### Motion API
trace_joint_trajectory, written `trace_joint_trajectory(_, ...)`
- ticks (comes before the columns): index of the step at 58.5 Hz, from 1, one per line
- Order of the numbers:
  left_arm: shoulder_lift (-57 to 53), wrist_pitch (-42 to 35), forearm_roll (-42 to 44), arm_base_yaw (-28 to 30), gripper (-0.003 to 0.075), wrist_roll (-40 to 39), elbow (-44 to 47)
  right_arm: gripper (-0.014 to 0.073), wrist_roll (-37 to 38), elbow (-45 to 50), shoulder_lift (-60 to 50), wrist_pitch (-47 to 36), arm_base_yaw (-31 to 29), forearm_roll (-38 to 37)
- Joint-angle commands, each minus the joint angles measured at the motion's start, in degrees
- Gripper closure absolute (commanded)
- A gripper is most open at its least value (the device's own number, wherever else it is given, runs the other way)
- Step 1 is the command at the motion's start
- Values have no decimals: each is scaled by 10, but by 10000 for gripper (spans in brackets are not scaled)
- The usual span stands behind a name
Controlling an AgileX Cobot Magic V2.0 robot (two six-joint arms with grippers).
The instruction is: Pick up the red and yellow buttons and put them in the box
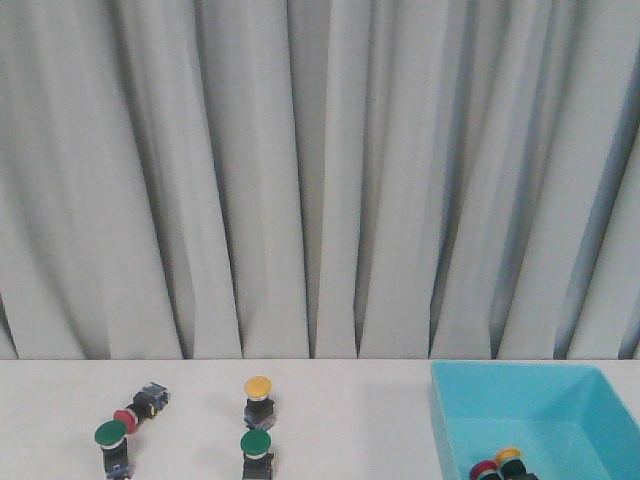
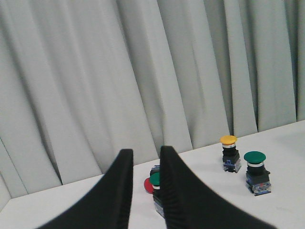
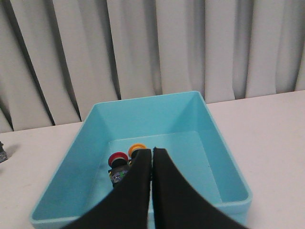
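Observation:
On the table a red button [image 1: 127, 417] lies on its side and a yellow button [image 1: 258, 386] stands upright; both also show in the left wrist view, red [image 2: 148, 185] and yellow [image 2: 228, 140]. My left gripper [image 2: 144, 155] is nearly shut and empty, above and short of the red button. The light blue box [image 1: 530, 400] sits at the right and holds a red button [image 3: 117, 159] and a yellow button [image 3: 137, 148]. My right gripper [image 3: 152, 151] is shut and empty, above the box [image 3: 190, 109]. Neither gripper shows in the front view.
Two green buttons stand upright, one [image 1: 110, 433] beside the red button, one [image 1: 256, 441] in front of the yellow one. They also show in the left wrist view [image 2: 155, 179] [image 2: 254, 156]. A grey curtain [image 1: 320, 180] hangs behind the white table [image 1: 350, 410].

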Motion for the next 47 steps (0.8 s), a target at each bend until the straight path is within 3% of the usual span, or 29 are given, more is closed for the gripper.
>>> trace_joint_trajectory(1, -2, -41, -2, 0, 584, -7, 5, 598, 6, 24, -11, -81, -2, 21)
trace_joint_trajectory(47, -2, -41, -2, 0, 584, -7, 5, 598, -1, 23, -11, -28, -2, 13)
